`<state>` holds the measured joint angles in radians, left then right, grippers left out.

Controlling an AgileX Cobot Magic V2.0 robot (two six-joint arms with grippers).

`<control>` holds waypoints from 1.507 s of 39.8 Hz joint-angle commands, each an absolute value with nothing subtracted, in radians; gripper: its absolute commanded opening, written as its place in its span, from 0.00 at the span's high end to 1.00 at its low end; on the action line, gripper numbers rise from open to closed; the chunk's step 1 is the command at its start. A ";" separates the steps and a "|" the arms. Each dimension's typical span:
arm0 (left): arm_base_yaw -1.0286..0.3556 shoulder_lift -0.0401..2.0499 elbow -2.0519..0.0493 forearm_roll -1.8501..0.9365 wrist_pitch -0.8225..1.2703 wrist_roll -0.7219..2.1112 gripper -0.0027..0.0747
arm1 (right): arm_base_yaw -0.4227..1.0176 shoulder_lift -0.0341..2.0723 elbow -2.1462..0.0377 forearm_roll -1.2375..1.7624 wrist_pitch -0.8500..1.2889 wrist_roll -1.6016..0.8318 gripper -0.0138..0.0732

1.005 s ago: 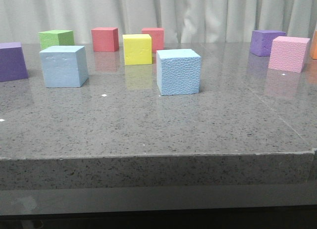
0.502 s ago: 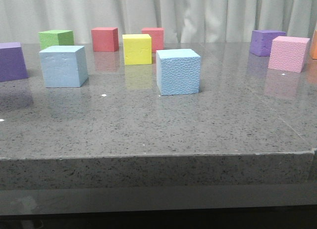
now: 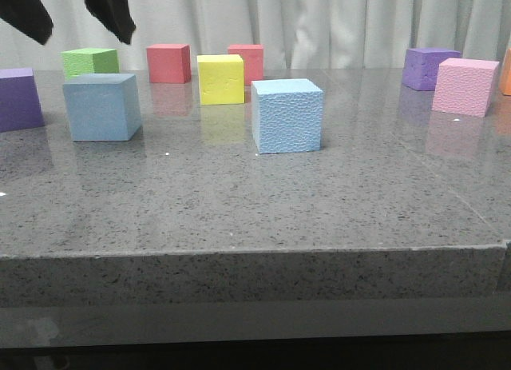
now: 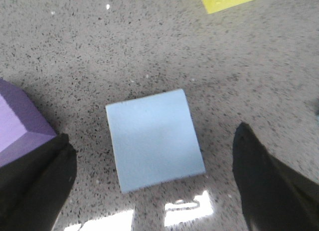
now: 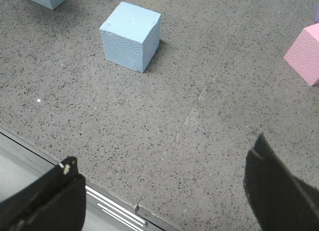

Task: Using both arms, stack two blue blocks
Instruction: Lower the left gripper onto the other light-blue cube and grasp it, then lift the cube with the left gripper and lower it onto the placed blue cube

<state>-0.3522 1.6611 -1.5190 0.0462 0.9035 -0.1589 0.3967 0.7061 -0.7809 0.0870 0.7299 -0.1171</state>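
Two blue blocks stand apart on the tabletop (image 3: 239,202), smooth one (image 3: 102,106) nearer its left edge, pebbly one (image 3: 287,116) mid-tabletop; left end effector (image 4: 154,186) spread wide above the smooth block; only its wrist view shows the right end effector (image 5: 164,201), wide, empty.

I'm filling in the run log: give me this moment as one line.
left gripper: open, above smooth blue block | right gripper: open, far from pebbly blue block | blocks: apart, unstacked

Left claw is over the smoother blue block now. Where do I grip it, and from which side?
Judging from the views, come straight down from above: the left claw hangs open over the smoother blue block, a finger to either side. Close on two opposite flat side faces. The purple cube stands close beside it, so keep that finger tight in.
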 commanded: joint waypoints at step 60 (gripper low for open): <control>-0.596 1.828 -1.977 -0.214 1.064 0.779 0.41 | 0.389 0.702 -0.806 0.090 0.668 -0.126 0.10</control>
